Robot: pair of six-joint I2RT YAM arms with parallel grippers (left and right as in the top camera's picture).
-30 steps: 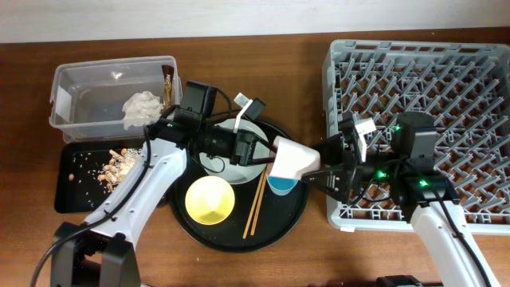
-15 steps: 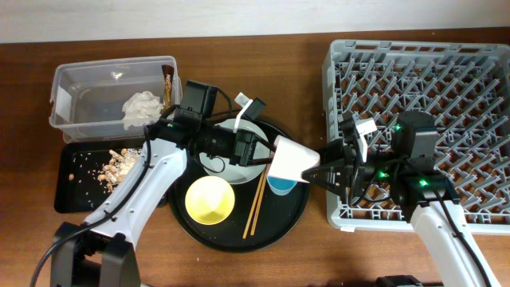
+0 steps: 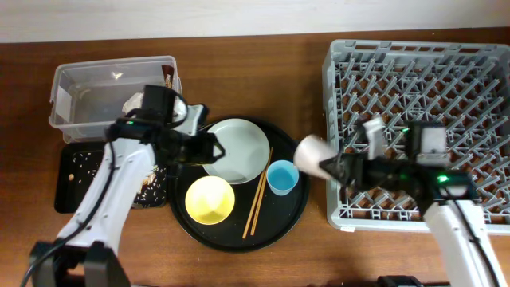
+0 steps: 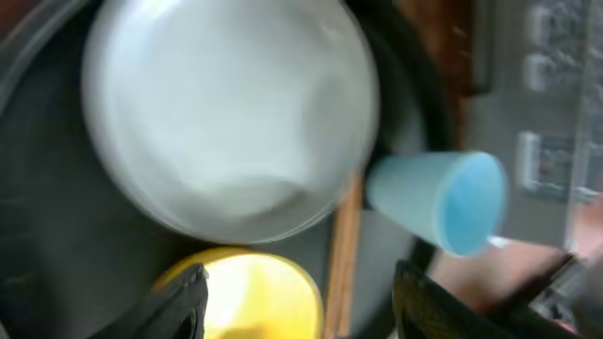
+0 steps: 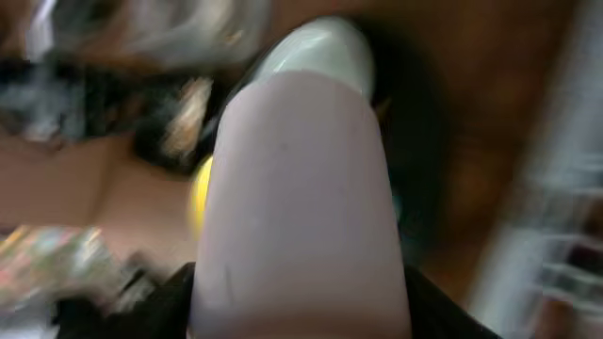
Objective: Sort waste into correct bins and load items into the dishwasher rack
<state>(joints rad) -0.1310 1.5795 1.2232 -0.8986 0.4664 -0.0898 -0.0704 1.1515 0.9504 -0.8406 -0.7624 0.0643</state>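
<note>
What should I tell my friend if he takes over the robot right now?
Left gripper: open, empty, beside the left edge of the plate.
Right gripper: shut on the pink cup, held on its side in the air between the round black tray and the dishwasher rack.
Done: tissue and wrapper are in the clear tub; food scraps are on the flat black tray.
Left: put the pink cup in the rack, then load the plate, yellow bowl, blue cup and chopsticks, all on the round tray.
</note>
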